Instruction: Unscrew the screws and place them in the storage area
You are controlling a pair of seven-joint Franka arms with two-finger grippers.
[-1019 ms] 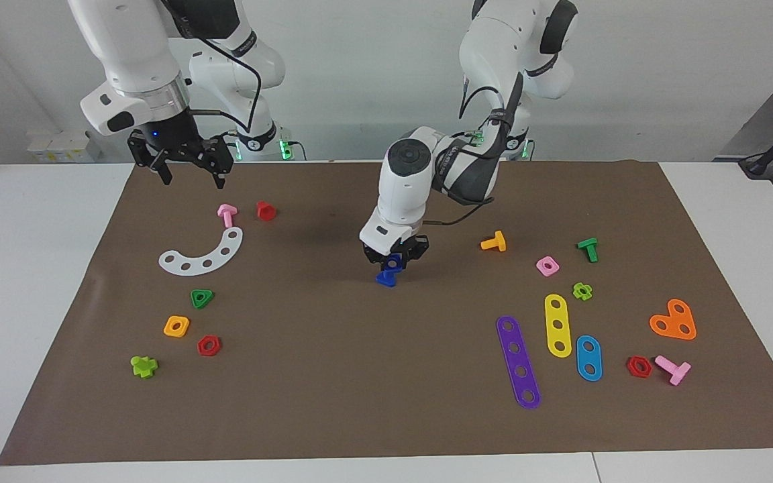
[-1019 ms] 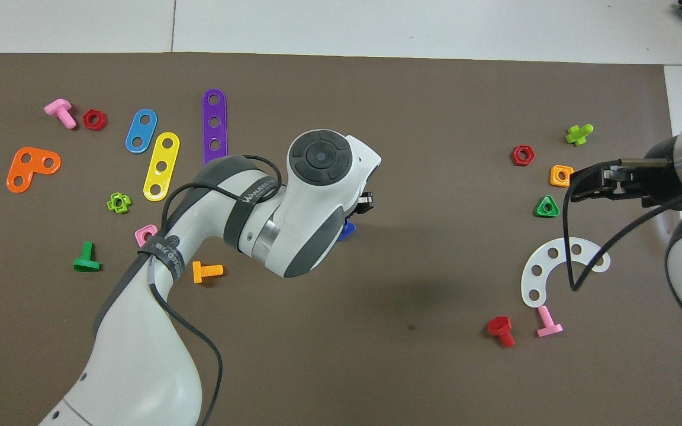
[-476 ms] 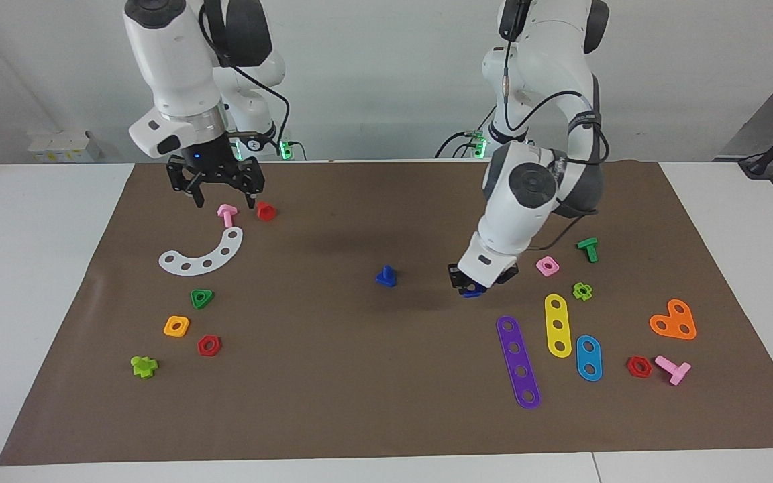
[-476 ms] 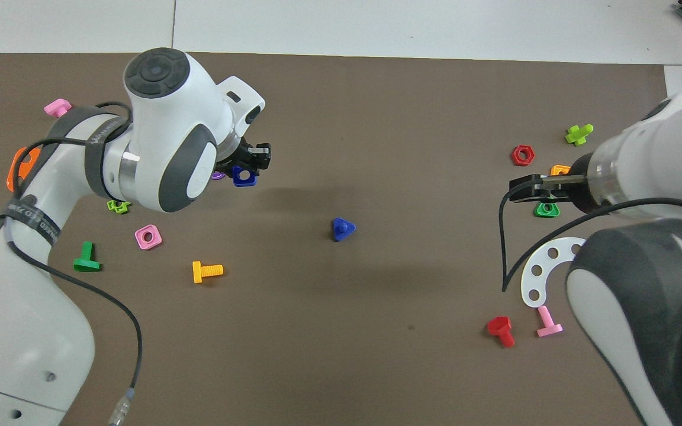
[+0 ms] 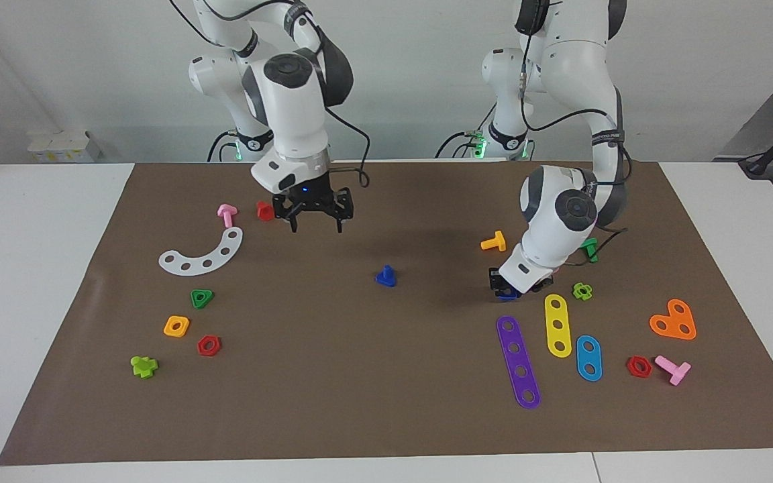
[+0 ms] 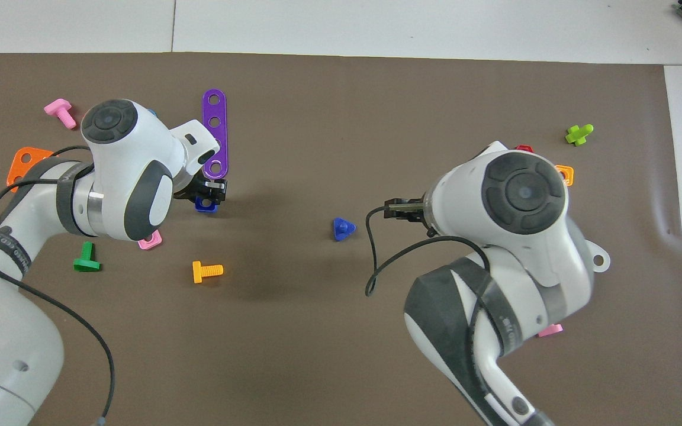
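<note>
The dark-blue screw (image 5: 385, 276) stands head down, alone in the middle of the brown mat (image 5: 359, 389); it also shows in the overhead view (image 6: 343, 228). My left gripper (image 5: 508, 290) is low over the mat toward the left arm's end, shut on a blue square nut (image 6: 205, 205), close to the end of the purple strip (image 5: 518, 362). My right gripper (image 5: 316, 225) is open and empty, up over the mat between the red screw (image 5: 264, 210) and the blue screw. In the overhead view the right gripper (image 6: 397, 208) lies just beside the blue screw.
Toward the right arm's end lie a pink screw (image 5: 227, 215), a white arc (image 5: 202, 255), a green triangular nut (image 5: 202, 298), an orange nut (image 5: 176, 326) and a red nut (image 5: 209, 345). Toward the left arm's end lie an orange screw (image 5: 494, 241), a yellow strip (image 5: 558, 325) and a blue strip (image 5: 588, 357).
My left gripper carried the blue nut toward the left arm's end, down beside the purple strip. My right gripper swung in toward the blue screw.
</note>
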